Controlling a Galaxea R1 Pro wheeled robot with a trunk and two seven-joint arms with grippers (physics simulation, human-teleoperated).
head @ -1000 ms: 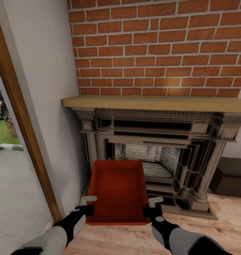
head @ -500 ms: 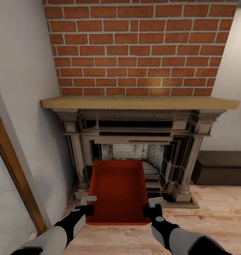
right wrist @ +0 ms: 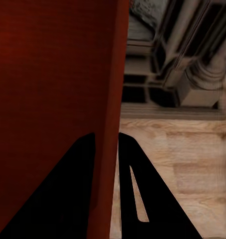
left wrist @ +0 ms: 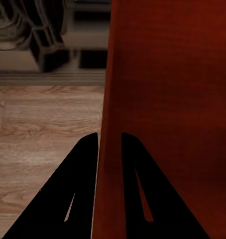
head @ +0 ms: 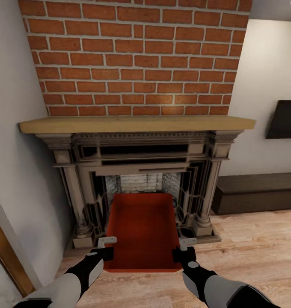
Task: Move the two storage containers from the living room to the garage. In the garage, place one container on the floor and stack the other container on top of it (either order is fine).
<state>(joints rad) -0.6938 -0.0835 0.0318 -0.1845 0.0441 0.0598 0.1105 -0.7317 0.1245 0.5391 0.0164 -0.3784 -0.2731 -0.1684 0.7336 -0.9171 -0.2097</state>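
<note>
We carry one orange-red storage container [head: 142, 231] between both claws, lifted clear of the light wood plank floor [head: 252, 244] in front of the ornate dark fireplace [head: 139, 179]. The left claw [head: 108, 248] is clamped over the container's left wall; in the left wrist view its two dark fingers [left wrist: 80, 164] straddle that thin wall. The right claw [head: 184, 249] is clenched the same way on the right wall.

Over the last second the whole head view has swung: the wood-framed glass door has slid almost out at the left edge, while the dark brown chest [head: 256, 194] and a dark wall screen [head: 284, 119] have come in at the right. The container and claws sit at the same place in the view, so we judge the base is turning with the load held steady. That suggests we are turning to leave the living room for the garage; the second container remains to be fetched.
</note>
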